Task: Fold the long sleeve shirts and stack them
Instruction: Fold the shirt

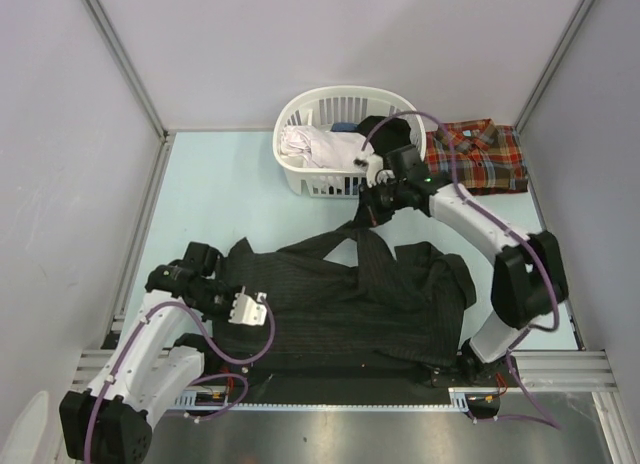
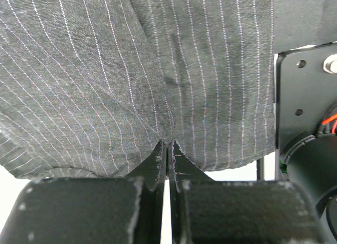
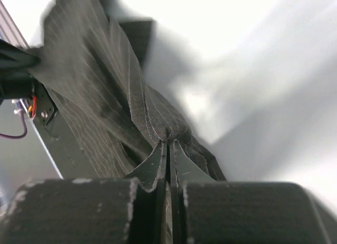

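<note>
Left gripper (image 2: 168,144), right gripper (image 3: 168,134) both pinching pinstriped shirt (image 1: 350,294), long axis lying left-right

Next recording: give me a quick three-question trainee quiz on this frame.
1. True or false: the left gripper and right gripper are both shut on the pinstriped shirt.
2. Relative to the basket, the plaid shirt lies: A inside, B beside, C underneath.
3. Which gripper is close to the basket?
Key: 1 true; 2 B; 3 the right.
</note>
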`<state>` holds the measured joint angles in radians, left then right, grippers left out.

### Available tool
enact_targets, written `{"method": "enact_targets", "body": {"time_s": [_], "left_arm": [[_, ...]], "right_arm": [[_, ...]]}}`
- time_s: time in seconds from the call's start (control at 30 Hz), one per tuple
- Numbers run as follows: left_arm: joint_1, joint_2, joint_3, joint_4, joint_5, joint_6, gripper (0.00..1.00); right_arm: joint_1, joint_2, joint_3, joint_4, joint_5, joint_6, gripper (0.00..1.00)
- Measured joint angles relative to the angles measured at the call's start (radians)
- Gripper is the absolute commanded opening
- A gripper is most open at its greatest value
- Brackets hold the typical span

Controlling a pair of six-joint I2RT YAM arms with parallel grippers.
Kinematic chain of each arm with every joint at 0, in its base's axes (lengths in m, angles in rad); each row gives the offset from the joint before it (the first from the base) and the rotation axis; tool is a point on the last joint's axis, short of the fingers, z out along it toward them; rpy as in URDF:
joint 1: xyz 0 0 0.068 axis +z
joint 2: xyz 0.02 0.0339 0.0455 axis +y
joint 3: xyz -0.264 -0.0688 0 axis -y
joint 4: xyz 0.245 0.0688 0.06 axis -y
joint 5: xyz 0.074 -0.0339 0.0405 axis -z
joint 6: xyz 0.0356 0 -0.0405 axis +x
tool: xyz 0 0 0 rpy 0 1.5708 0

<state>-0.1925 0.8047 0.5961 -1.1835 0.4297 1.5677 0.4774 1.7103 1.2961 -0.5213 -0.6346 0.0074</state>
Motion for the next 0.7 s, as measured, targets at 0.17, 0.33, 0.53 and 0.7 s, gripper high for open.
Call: {"method": "enact_targets", "body": {"time_s": [0.17,0.33,0.53,0.7], "left_arm": [[0.0,0.041,0.013,-0.016,0.0,-0.006,0.0],[0.0,0.145,0.146,-0.04,0.043,-0.084,0.0],[0.016,0.402,0.46,0.022,0.114,-0.317,0.0],[0.056,0.628,0.632,0.121,0.122,-0.494,0.0]], "right_arm": [[-0.054,-0.148,0.042,-0.053,0.033,-0.072,0.0],[-0.153,-0.245,0.066,-0.105,0.082,-0.139,0.0],[-0.214,-0.364,0.139,-0.049,0.183,-0.254,0.0],[-0.213,-0.37,0.172,0.109,0.244,-0.366,0.0]]}}
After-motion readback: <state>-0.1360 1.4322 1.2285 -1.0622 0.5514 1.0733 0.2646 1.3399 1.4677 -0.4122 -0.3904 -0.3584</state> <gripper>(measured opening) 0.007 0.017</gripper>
